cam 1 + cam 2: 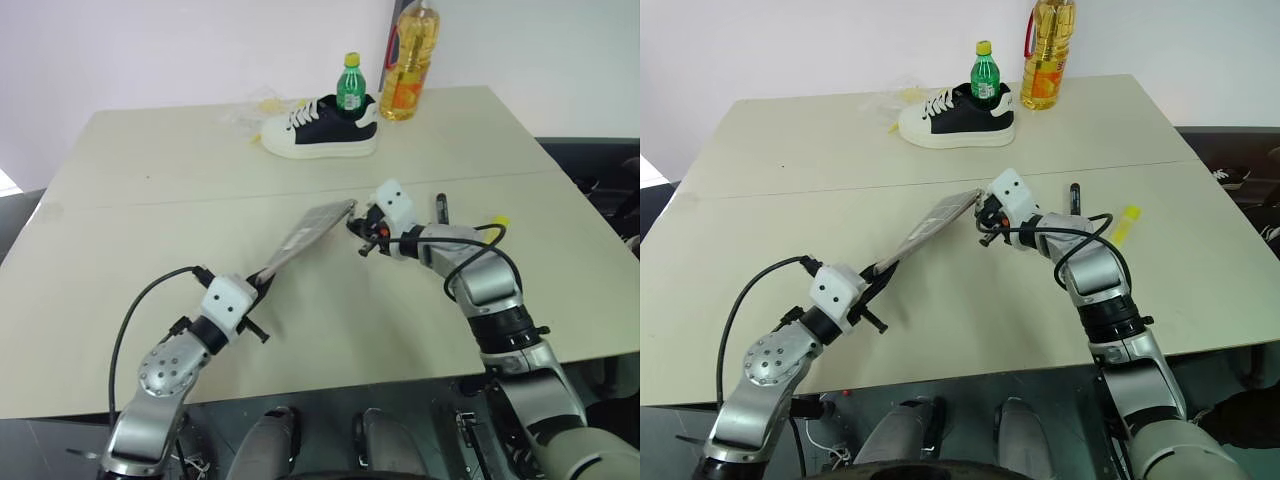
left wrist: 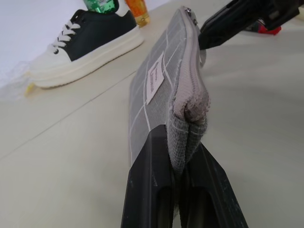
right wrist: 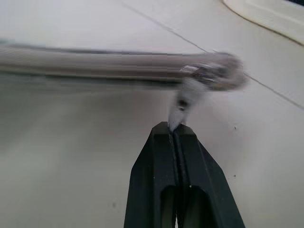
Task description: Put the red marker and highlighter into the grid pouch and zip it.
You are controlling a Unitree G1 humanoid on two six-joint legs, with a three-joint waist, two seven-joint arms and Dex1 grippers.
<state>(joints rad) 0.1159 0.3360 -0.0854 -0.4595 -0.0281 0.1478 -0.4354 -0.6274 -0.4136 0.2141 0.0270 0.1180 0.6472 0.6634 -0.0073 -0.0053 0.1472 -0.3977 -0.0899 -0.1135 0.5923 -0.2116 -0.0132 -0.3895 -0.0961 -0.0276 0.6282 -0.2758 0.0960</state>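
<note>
Above the tabletop's (image 1: 150, 160) middle, our left gripper (image 2: 183, 156) clamped the grid pouch's (image 2: 164, 90) end while our right gripper (image 3: 173, 128) pinched the zipper pull (image 3: 183, 102); pulling straight along the zipper seemed best.

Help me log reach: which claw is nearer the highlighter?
Right. The right claw pinches the grid pouch zipper pull, with the highlighter on the table behind its arm; the left claw holds the pouch's opposite end, farther away.

Pouch (image 2: 156, 90): grey, thin white grid, white label. Shoe (image 1: 320, 127): black upper, white sole. Small bottle (image 1: 350, 84): green, yellow cap. Pen (image 1: 1125, 224): apparently black.
</note>
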